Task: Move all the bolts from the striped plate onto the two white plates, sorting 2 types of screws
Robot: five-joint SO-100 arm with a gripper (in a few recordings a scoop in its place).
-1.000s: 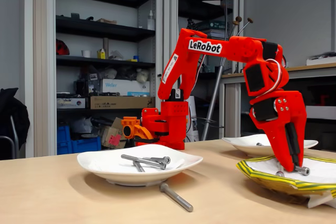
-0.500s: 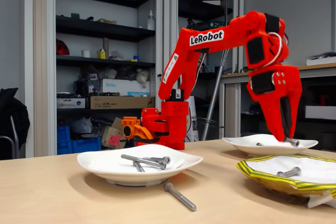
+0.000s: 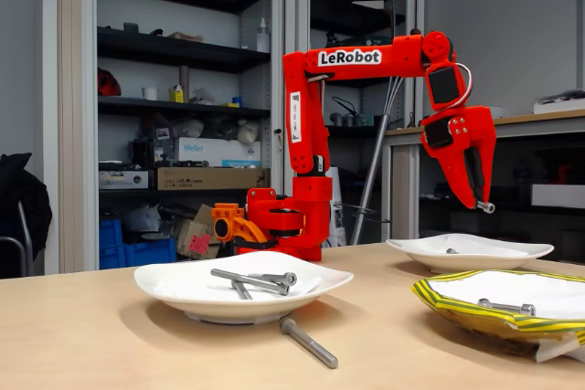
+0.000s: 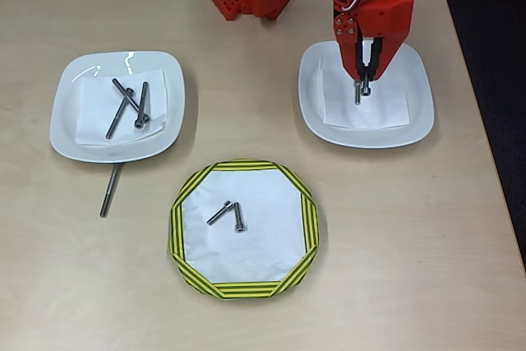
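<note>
Pale wooden table (image 4: pixel 427 228) carries three plates. Red gripper (image 4: pixel 364 80) raised over right white plate (image 4: pixel 415 117) near far edge, clamped on short silver bolt (image 3: pixel 485 206); a second bolt possibly beneath. Two bolts (image 4: pixel 230 214) on striped yellow-green plate (image 4: pixel 308 228) at near edge. Left white plate (image 4: pixel 70 137) holds long bolts (image 4: pixel 131 104); one long bolt (image 4: pixel 109 191) lies on table beside it.
</note>
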